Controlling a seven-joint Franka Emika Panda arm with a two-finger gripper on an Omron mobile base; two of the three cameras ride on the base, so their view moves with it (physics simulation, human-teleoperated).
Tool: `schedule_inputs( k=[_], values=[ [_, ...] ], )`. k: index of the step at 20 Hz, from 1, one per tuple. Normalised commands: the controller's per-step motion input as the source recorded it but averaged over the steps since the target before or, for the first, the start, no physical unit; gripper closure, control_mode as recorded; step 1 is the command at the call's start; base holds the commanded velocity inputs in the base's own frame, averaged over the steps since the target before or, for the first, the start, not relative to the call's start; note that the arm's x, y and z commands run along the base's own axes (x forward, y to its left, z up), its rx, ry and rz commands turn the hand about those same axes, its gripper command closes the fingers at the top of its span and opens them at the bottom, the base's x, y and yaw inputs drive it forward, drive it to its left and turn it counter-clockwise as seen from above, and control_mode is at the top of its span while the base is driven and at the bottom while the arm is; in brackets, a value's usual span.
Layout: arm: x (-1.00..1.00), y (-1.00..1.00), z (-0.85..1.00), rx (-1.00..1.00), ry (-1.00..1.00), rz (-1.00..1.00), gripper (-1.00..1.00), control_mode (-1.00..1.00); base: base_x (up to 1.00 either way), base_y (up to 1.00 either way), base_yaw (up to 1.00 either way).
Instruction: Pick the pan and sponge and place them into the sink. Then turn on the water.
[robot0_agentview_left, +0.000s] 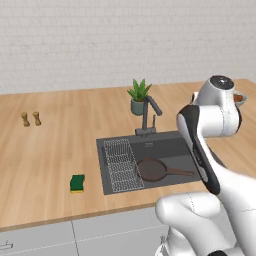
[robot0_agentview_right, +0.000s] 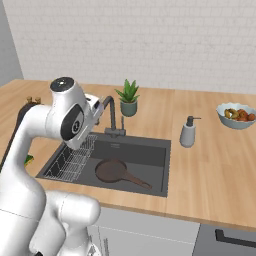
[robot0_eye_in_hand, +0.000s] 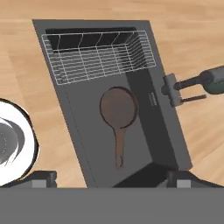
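In the sink (robot0_agentview_left: 160, 145), beside its wire rack (robot0_agentview_left: 121, 165), we see the dark round pan (robot0_agentview_left: 152, 169); our gripper (robot0_eye_in_hand: 111, 177) is spread, grasping nothing

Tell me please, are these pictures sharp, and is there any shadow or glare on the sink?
Left base view: soft and slightly blurred, even flat light, no glare on the sink. Right base view: the same softness, the pan casts only a faint shadow. Hand view: strongly tilted, the wire rack thin but readable, no glare.
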Motion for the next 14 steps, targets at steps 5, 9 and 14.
schedule_inputs(
  k=[5, 9, 14],
  values=[
    [0.00, 0.83, 0.02, 0.00, 0.01, 0.47, -1.00, -1.00, 0.00, 0.00, 0.00],
    [0.00, 0.78, 0.00, -0.02, 0.08, 0.60, -1.00, -1.00, 0.00, 0.00, 0.00],
    [0.00, 0.83, 0.00, -0.05, 0.00, 0.48, -1.00, -1.00, 0.00, 0.00, 0.00]
  ],
)
